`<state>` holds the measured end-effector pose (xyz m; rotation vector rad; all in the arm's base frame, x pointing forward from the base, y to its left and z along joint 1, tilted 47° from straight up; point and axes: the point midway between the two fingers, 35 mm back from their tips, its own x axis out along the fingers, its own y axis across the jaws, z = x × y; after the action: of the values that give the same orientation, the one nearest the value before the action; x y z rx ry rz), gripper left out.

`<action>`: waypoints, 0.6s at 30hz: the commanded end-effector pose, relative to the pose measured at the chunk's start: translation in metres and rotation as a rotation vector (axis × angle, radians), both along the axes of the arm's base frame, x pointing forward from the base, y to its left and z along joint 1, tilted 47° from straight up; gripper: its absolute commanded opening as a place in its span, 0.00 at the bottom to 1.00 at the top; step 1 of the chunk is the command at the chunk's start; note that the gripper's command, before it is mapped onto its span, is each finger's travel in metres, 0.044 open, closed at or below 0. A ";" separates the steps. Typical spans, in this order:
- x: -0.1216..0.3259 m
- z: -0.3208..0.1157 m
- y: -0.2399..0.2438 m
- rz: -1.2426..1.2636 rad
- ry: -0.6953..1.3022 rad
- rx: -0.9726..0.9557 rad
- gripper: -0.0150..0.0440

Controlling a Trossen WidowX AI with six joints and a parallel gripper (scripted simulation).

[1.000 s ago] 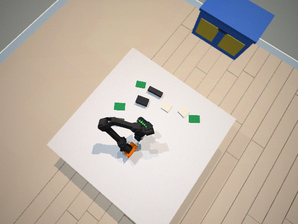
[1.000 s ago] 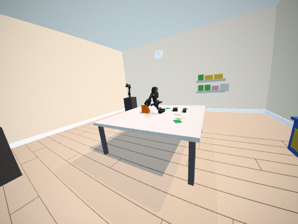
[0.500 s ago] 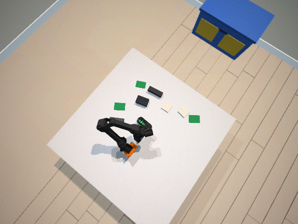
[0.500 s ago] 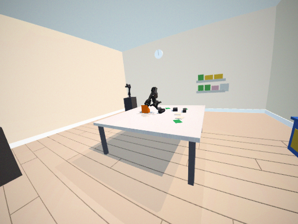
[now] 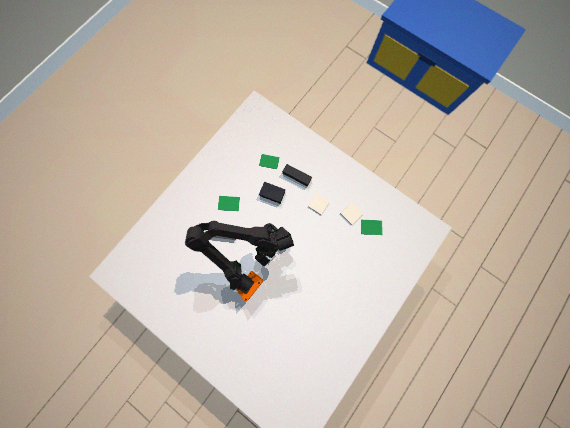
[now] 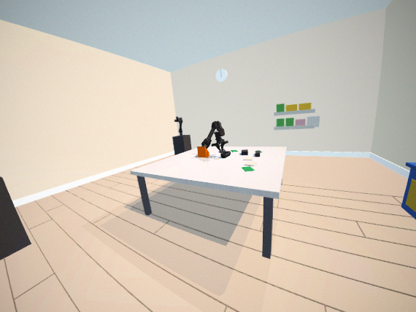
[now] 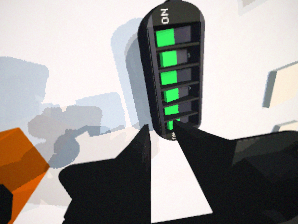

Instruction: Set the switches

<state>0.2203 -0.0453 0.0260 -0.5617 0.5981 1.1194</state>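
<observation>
The switch unit [image 6: 225,154] [image 7: 175,75] lies on the table [image 5: 340,300] [image 6: 212,175]. The gripper [image 5: 284,240] [image 6: 222,149] [image 7: 160,126] is released, fingers parted at the unit's near end. The arm [image 5: 235,231] [image 6: 209,136] bends sharply, its orange base [image 5: 257,283] [image 6: 202,151] [image 7: 22,162] beyond, bare tabletop between it and the nearer edges.

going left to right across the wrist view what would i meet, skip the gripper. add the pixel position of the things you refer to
orange bracket [image 5: 256,284] [image 6: 202,151] [image 7: 22,155], dark switch unit [image 6: 225,154] [image 7: 170,59], cream tiles [image 5: 318,204] [image 6: 250,164] [image 7: 285,86]
</observation>
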 end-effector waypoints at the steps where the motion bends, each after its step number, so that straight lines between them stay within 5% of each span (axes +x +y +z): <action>1: 0.024 0.030 0.007 0.060 0.052 -0.045 0.61; 10: 0.048 0.084 0.036 0.147 0.149 -0.117 1.00; 18: 0.050 0.079 0.041 0.147 0.149 -0.118 1.00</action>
<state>0.2700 -0.0073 0.1080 -0.6351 0.7569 1.2771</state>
